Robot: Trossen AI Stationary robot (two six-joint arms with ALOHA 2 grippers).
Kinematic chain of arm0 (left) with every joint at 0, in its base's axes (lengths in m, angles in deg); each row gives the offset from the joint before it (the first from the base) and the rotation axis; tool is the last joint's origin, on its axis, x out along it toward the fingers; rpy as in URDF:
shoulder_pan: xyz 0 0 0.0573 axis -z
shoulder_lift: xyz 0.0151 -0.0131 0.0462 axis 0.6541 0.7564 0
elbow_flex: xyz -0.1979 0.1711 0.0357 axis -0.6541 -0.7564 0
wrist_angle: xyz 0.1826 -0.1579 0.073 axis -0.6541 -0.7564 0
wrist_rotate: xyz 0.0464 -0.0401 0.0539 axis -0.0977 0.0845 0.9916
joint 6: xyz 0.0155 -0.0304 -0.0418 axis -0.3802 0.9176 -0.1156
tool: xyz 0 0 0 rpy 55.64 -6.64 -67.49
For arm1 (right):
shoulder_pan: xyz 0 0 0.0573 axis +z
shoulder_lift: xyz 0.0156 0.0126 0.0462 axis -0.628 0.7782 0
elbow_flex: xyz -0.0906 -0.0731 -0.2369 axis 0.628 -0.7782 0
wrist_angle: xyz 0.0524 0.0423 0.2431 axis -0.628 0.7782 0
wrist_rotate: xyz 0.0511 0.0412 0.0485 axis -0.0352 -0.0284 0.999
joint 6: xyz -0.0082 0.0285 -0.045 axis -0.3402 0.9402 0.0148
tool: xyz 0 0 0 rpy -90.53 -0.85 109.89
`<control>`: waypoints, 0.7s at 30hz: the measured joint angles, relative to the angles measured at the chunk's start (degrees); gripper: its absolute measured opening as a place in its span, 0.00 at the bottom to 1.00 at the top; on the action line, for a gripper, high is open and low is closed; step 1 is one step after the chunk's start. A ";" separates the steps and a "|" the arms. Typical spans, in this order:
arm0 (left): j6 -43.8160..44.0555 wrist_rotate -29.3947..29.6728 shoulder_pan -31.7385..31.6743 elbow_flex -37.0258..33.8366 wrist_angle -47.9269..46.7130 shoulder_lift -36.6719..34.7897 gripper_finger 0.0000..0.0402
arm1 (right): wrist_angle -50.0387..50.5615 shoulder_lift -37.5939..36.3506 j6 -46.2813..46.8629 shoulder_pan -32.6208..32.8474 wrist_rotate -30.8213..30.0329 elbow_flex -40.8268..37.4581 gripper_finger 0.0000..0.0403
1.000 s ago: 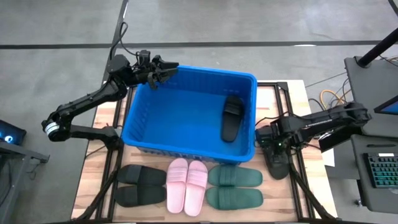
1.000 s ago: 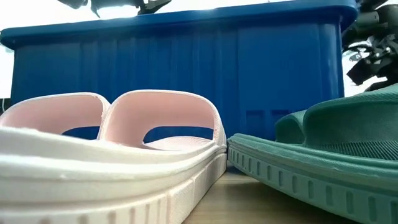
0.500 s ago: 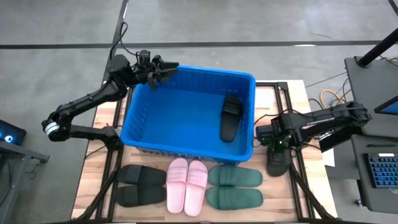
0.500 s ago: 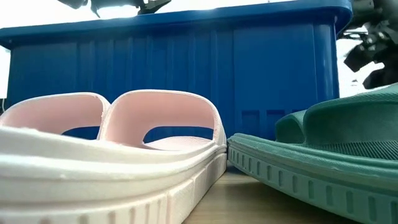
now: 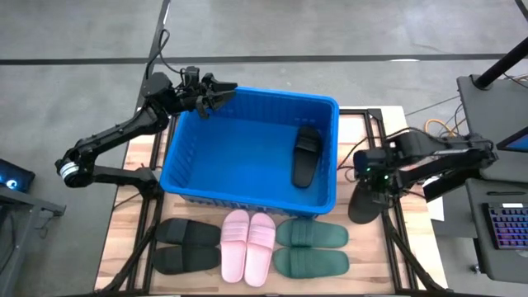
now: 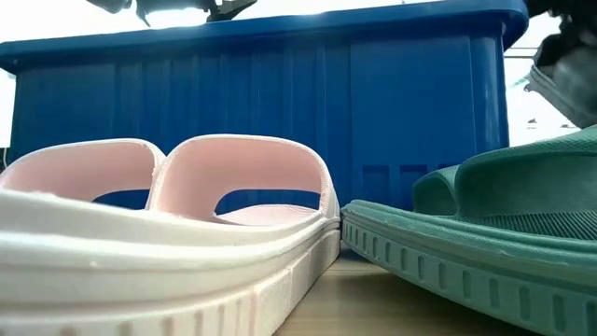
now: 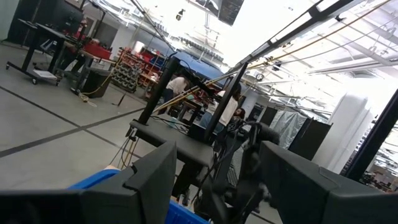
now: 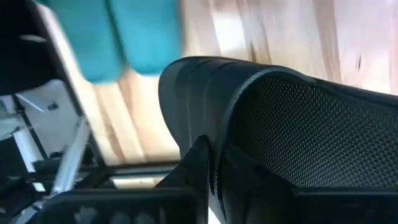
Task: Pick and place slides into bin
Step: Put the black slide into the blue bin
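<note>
Right gripper (image 5: 373, 186) is clamped on a black slide (image 5: 364, 206), holding it off the wooden table (image 5: 367, 128) just beside the right-hand outer wall of the blue bin (image 5: 247, 198); the sandal hangs heel-down toward the table's near edge, close to the heels of the dark green pair (image 5: 311, 248). From the right wrist view the slide fills much of the picture, matte black with a fine dotted texture on its footbed, and bare wood shows past it. Between the bin wall and the table's right edge there is only a narrow strip, taken up by the gripper and the held sandal. Inside the bin the floor is mostly open; one black slide (image 5: 306, 156) lies against the right wall. Along the near edge sit a black pair (image 5: 187, 245), a light pink pair (image 5: 248, 247) and the green pair, side by side and close together, all clear of the bin's near wall. Left gripper (image 5: 223, 91) hovers with its fingers about half open over the bin's far left corner, holding nothing.
</note>
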 joint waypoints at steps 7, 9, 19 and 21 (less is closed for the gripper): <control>0.00 0.02 -0.01 0.00 0.02 -0.02 0.54 | 0.97 -0.49 -1.57 0.00 0.04 11.82 0.03; 0.00 0.02 -0.02 0.00 0.01 -0.02 0.54 | 2.88 -0.35 -1.58 0.00 0.07 15.15 0.03; 0.07 0.02 -0.02 0.00 0.00 0.00 0.54 | 1.90 0.55 0.79 -0.02 -3.12 27.50 0.03; 0.08 0.02 0.00 0.00 0.02 -0.01 0.54 | 0.12 1.15 0.63 -0.11 -4.56 29.37 0.03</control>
